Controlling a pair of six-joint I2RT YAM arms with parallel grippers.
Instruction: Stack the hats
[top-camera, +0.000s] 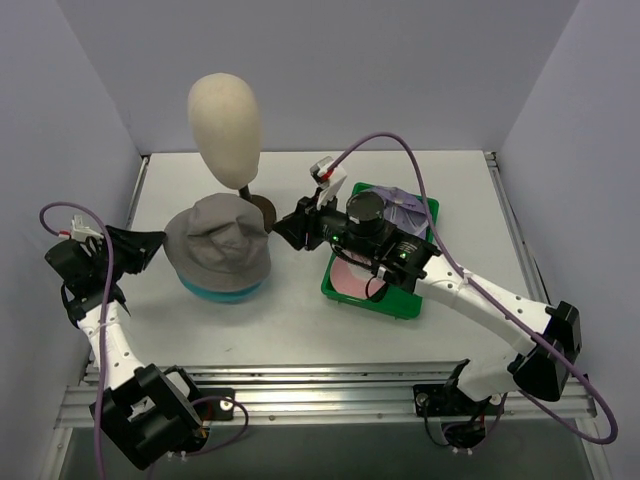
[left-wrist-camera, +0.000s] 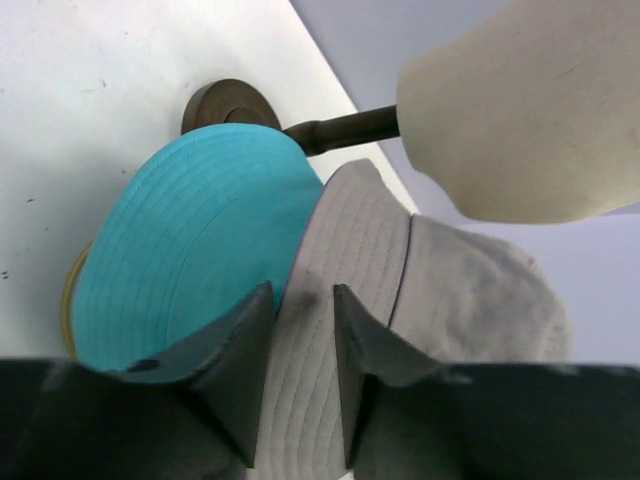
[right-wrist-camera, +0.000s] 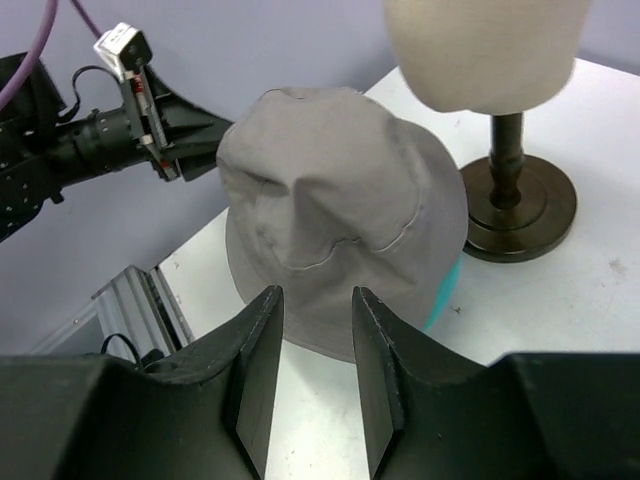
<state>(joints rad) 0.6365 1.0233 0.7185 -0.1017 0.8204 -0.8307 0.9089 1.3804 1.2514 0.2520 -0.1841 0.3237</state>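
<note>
Grey floppy hat (top-camera: 218, 240): it sits crown-up over a teal cap (left-wrist-camera: 190, 250) on the white bench (top-camera: 300, 330), just in front of the mannequin head (top-camera: 224, 120) and beside its brown stand base (right-wrist-camera: 520, 205). I see a yellow edge (left-wrist-camera: 68, 300) under the teal brim, but I cannot tell what it belongs to.

Lilac cap (top-camera: 405, 208): to the right of the mannequin head, in the far end of a green tray (top-camera: 370, 303), mostly hidden by my right arm (top-camera: 480, 300).

Pink cap (top-camera: 350, 275): in the same tray at its near end, only partly visible.

Item, left arm (top-camera: 105, 330): it reaches in from the side of the stacked hats away from the tray. Its jaws are a little apart at the grey brim, with grey fabric visible through the gap and nothing gripped that I can make out.

Item, right arm: it crosses above the tray, in front and to the right of the mannequin head. Its jaws are parted and empty, pointing at the grey hat from just short of it.
</note>
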